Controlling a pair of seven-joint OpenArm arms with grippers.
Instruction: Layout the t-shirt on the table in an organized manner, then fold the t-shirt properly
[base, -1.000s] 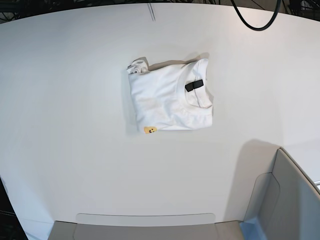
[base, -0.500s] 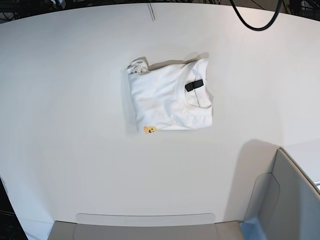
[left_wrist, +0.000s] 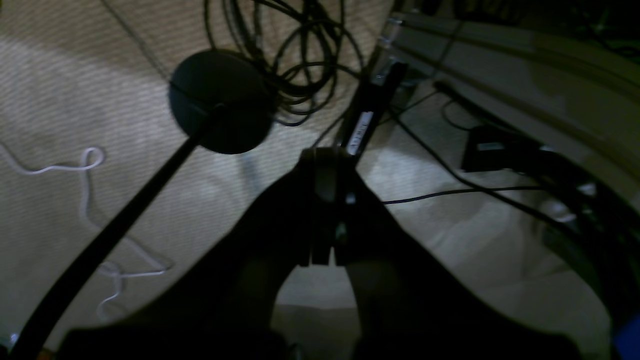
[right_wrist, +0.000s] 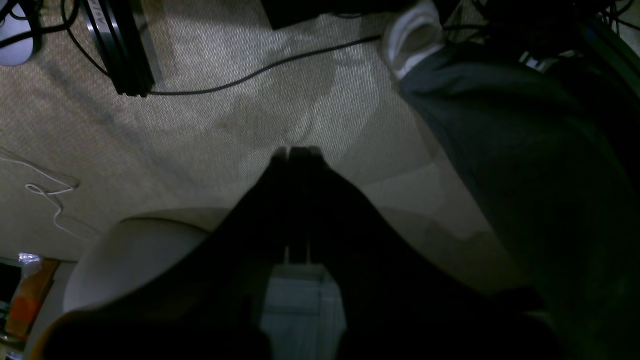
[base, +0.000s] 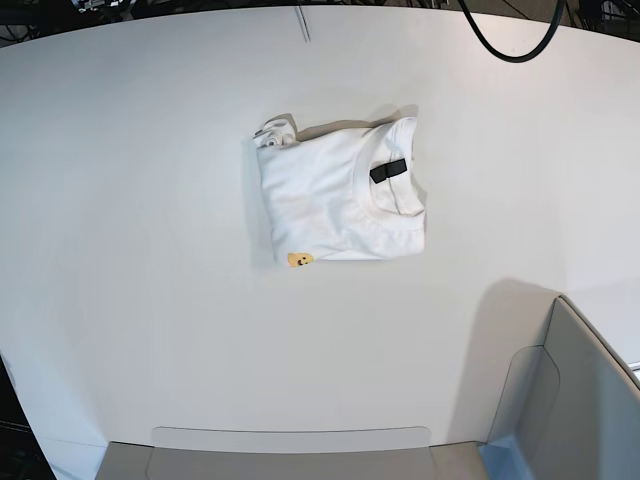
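A: Largest first. The wide, smooth white table (base: 150, 300) fills the base view; a faint seam line runs in from its far edge. A grey-white plastic bin (base: 575, 400) stands at the near right corner, and a low pale tray edge shows along the near side.

B: And the garment?

A: The white cotton t-shirt (base: 335, 205) lies a little past the table's middle, folded into a compact, roughly square packet. The neckline faces up with the small black neck label (base: 388, 171) showing at the right. One corner of the print, a yellow-orange patch (base: 299, 260), peeks from the lower left edge, and a bit of bunched cloth sticks out at the upper left. The fold looks done, judging from the shape; that loose corner is the one untidy spot.

B: The arms?

A: Neither arm shows in the base view. Both wrist cameras look down at beige carpet and cables, so the arms seem parked off the table, likely to leave the shirt undisturbed.

B: Jaws?

A: The left gripper (left_wrist: 322, 155), a dark silhouette, has its jaws pressed together on nothing; a round black stand base (left_wrist: 220, 100) lies on the floor beyond it. The right gripper (right_wrist: 295, 152) is likewise closed and empty, hanging above carpet, with a person's dark trouser leg and white shoe (right_wrist: 415, 35) to one side.
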